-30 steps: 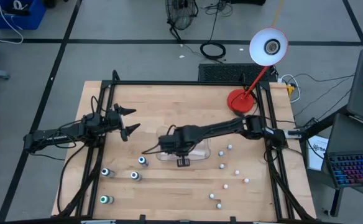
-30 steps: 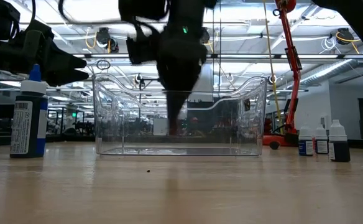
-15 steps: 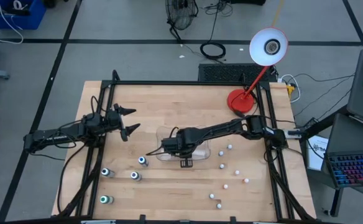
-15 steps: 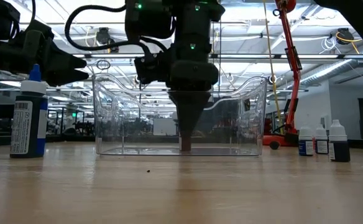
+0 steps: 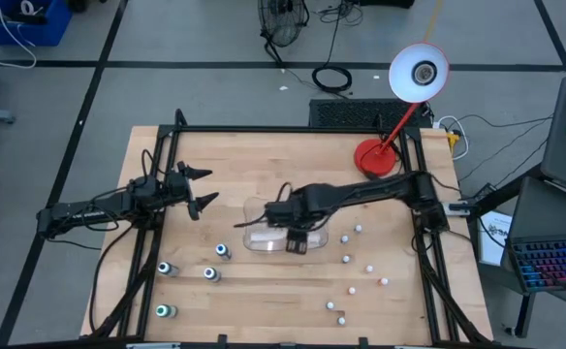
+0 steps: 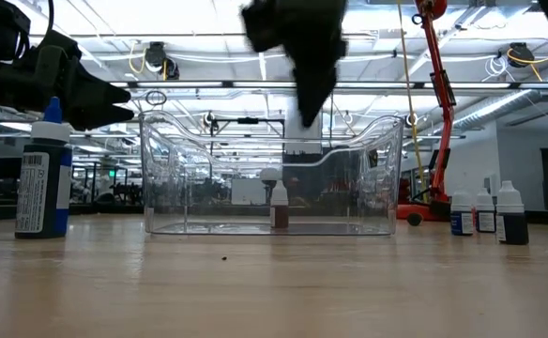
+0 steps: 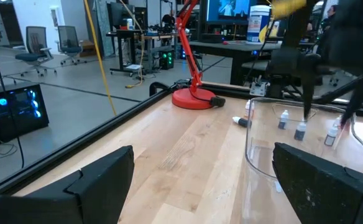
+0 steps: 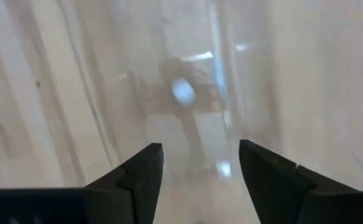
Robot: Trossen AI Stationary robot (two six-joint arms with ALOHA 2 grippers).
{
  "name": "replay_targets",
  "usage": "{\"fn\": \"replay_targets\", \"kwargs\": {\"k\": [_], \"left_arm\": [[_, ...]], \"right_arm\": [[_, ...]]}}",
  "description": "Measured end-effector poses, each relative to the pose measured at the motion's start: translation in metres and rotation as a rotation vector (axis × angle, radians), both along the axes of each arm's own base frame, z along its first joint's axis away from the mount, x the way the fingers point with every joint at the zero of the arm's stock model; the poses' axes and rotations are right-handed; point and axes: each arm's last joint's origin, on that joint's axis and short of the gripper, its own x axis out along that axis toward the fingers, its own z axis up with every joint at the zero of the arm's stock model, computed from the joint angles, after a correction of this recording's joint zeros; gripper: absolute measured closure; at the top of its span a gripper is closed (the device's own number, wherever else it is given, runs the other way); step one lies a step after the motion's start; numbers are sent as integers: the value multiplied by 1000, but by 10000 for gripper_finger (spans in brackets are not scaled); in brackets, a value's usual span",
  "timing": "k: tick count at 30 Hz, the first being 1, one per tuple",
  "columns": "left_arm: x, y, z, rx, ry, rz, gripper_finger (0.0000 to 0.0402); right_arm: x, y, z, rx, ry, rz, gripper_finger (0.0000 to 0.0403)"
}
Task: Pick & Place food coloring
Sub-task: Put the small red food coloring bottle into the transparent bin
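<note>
A clear plastic tray (image 5: 264,236) stands mid-table. One small food coloring bottle (image 6: 280,205), white-capped, stands upright on the tray's floor; the right wrist view shows its cap (image 8: 183,91), blurred. My right gripper (image 6: 310,89) hangs above the tray and that bottle, pointing down, open, with nothing between its fingers (image 8: 145,169). More bottles stand on the wood to the tray's left (image 5: 222,251) and right (image 5: 346,259). My left gripper (image 5: 202,189) waits open at the table's left side, level.
A blue-topped bottle (image 6: 42,178) stands near the low camera at the left, and three bottles (image 6: 485,212) stand at the right. A red desk lamp (image 5: 372,155) rises at the table's far right. Black frame rails (image 5: 283,130) border the table.
My right gripper has opened and let go of the bottle, which now stands upright on the tray's floor. The gripper has then risen clear above the tray's rim, shifted a little toward the table's right edge and rolled at the wrist.
</note>
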Motion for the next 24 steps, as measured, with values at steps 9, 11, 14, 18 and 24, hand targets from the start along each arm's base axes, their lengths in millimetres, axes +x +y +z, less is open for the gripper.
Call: {"fn": "replay_targets", "kwargs": {"k": [9, 11, 14, 18, 24], "left_arm": [[0, 0, 0, 0, 0, 0, 23], [0, 0, 0, 0, 0, 0, 23], [0, 0, 0, 0, 0, 0, 23], [0, 0, 0, 0, 0, 0, 23], [0, 0, 0, 0, 0, -1, 23]], "right_arm": [[-87, -23, 48, -295, -6, -593, 228], [-101, -30, 43, -275, -52, -730, 229], [-118, -40, 28, -217, -103, -875, 227], [-136, -57, 2, -72, -106, -1047, 220], [-145, -77, -41, 162, -75, -1224, 214]]}}
